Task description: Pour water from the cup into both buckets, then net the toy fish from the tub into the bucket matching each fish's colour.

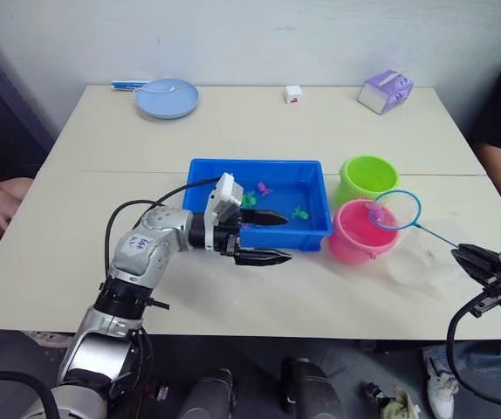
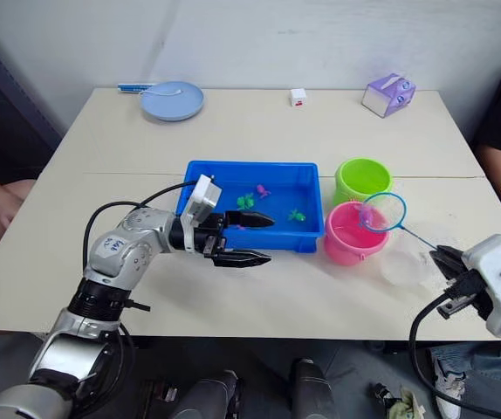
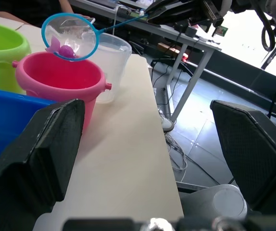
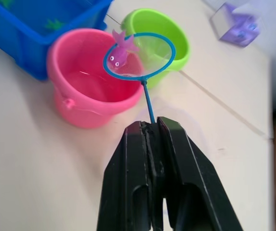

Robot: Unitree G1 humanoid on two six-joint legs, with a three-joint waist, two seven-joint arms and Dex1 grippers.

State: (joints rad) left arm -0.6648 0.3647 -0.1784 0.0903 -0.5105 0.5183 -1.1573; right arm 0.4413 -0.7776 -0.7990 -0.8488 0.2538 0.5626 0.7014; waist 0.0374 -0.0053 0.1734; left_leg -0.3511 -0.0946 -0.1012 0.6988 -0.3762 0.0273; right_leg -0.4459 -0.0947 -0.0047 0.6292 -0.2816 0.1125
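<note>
- Currently the right tool (image 4: 152, 126) has its two black fingers pressed together on the thin stick of the net (image 1: 396, 209), reaching in from the table's (image 1: 102, 148) near right edge towards the pink bucket (image 1: 359, 234).
- The net's blue hoop hangs just above the pink bucket's rim, on the side towards the green bucket (image 1: 368, 177), with one magenta fish (image 4: 119, 53) lying in the mesh.
- The left tool (image 1: 264, 236) stretches across the near edge of the tub (image 1: 207, 179), fingers spread apart and holding nothing; one finger lies over the tub, the other over the table just in front of it.
- Two buckets stand just right of the tub, touching or nearly so; the green one is farther from the robot.
- The pink bucket holds water; whether the green one does cannot be told.
- One clear cup (image 3: 110, 62) stands just beside the pink bucket, on the side away from the tub.
- About three small fish show in the tub: two green (image 1: 299, 212) and one magenta (image 1: 263, 188); the left tool may hide others.
</note>
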